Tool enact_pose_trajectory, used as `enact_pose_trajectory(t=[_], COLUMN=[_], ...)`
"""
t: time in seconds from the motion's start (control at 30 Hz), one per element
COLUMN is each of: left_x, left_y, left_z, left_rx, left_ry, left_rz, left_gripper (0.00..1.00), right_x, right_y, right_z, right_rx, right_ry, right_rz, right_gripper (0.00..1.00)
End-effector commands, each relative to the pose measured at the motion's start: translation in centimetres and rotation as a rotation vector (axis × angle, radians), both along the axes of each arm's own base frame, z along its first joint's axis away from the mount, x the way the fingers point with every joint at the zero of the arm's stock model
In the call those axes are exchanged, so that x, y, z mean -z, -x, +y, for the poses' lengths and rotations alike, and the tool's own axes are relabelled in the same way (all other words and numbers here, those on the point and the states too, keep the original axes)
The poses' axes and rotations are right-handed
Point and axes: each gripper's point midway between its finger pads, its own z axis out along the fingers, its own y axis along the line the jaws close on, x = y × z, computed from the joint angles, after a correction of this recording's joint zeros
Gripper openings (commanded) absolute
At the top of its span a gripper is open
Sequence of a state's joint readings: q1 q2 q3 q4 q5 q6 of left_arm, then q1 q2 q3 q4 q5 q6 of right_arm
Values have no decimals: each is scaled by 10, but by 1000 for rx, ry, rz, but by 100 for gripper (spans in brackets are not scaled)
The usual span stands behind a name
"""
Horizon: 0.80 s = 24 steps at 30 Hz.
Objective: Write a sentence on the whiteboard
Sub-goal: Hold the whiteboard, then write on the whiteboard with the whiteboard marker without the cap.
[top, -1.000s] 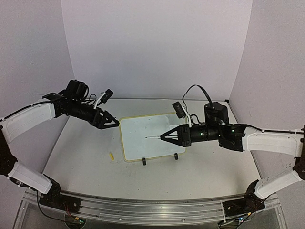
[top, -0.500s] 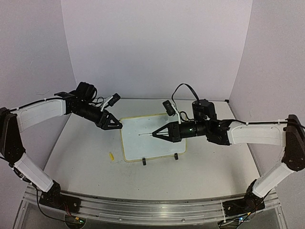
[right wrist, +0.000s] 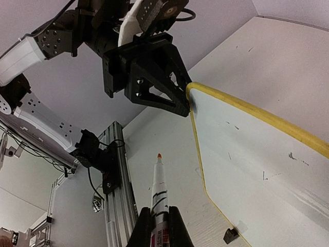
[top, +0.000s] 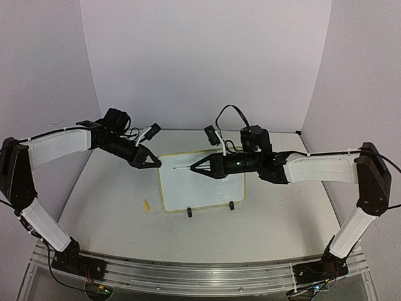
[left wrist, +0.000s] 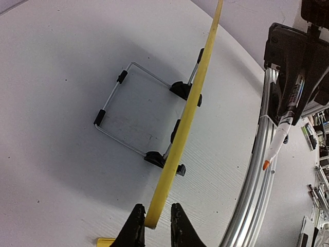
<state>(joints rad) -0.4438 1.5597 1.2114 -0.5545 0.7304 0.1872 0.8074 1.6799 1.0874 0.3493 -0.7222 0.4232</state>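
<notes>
The whiteboard [top: 203,188], white with a pale yellow rim, stands tilted on two black clip feet [top: 190,212] mid-table. My left gripper [top: 158,164] is at its top-left corner. In the left wrist view the rim [left wrist: 191,100] runs edge-on between the jaws of the left gripper [left wrist: 154,224]; one finger touches it and a narrow gap remains at the other. My right gripper [right wrist: 159,208] is shut on a white marker [right wrist: 159,188], whose orange tip hovers over the board's upper left [top: 178,168]. The sentence does not show; the board face [right wrist: 257,170] carries only tiny dark flecks.
A small yellow piece [top: 146,205] lies on the table left of the board. A wire stand [left wrist: 123,110] props the board from behind. An aluminium rail [top: 200,273] runs along the near edge. Purple walls close in the back and sides.
My left gripper has moved right to the board's top-left corner and narrowed its jaws around the rim. The right arm has carried the marker left, over the board's upper part.
</notes>
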Motion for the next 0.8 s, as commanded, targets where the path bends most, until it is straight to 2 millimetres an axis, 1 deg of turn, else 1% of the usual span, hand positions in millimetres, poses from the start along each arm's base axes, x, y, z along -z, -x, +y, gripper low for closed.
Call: enact_pose_trajectory(t=[0.0,0.1,0.17,0.53,0.77], left_x=[-16,-13,-11,-5,-5], left_y=[-11,-10,-10,-5,-4], left_z=[-2,-1,1,3,2], left_rx=[2,3,4,19,22], left_ry=[12,2,-5,-45,-44], left_rz=[-90,-97,-107,-144,-143], left_gripper=[11,3,0,0,0], right_x=[-19,-19,-19,-17,-11], right_y=[-15,-19,-21,-26,-35], right_z=[13,16,19,36,44], right_rx=[16,18,18,-2,9], right_ry=[-50,-50,-50,-49,-38], right_rz=[-58,-62,-64,-82,-76], right_gripper=[0,0,0,0,0])
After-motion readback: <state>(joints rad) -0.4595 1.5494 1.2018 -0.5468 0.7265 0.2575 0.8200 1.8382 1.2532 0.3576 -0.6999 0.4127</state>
